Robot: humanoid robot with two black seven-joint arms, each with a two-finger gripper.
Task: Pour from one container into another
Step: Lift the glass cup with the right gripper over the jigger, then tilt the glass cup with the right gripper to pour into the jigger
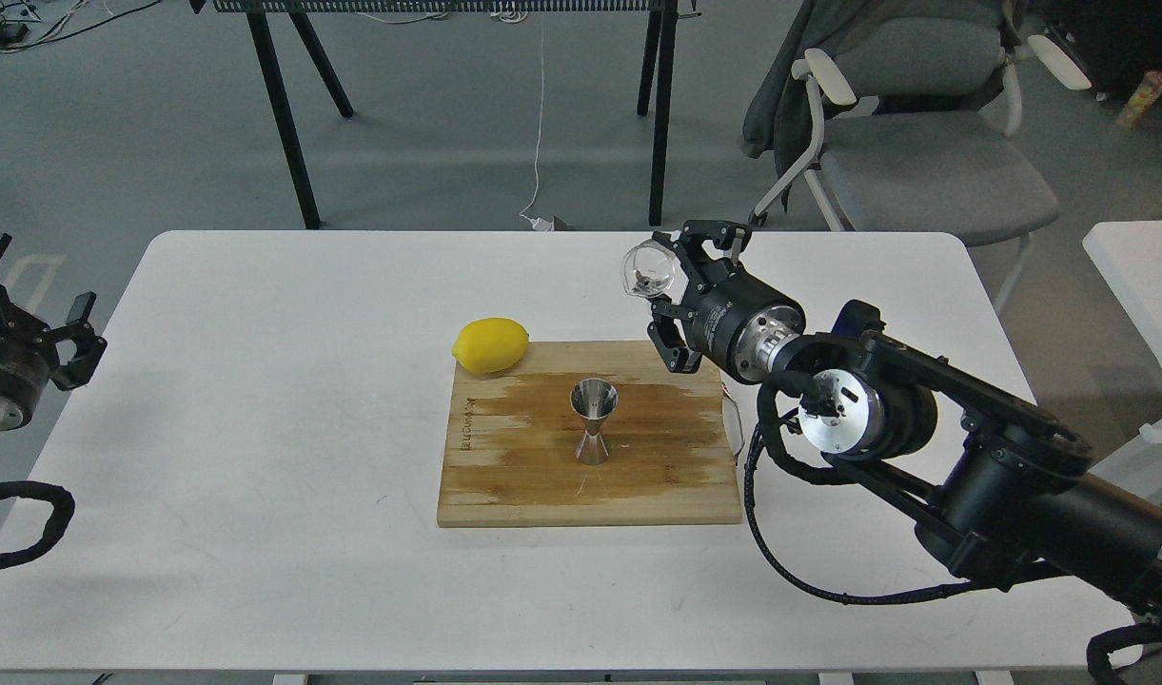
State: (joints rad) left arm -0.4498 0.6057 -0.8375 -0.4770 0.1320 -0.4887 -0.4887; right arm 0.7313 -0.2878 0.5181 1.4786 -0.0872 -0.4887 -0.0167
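Note:
The shiny steel jigger (592, 420) stands upright in the middle of the wooden cutting board (504, 476). Up and to its right, above the board's far right edge, my right gripper (671, 285) is shut on the small clear glass cup (647, 270), which is held roughly upright with its mouth facing up. Something small and dark shows inside the cup. My left gripper (29, 304) hangs open off the table's left edge, far from both containers.
A yellow lemon (490, 344) rests at the board's far left corner. The white table (257, 457) carries the board. A grey office chair (923, 143) and black table legs (285, 124) stand behind. A second white table (1142, 276) is at right.

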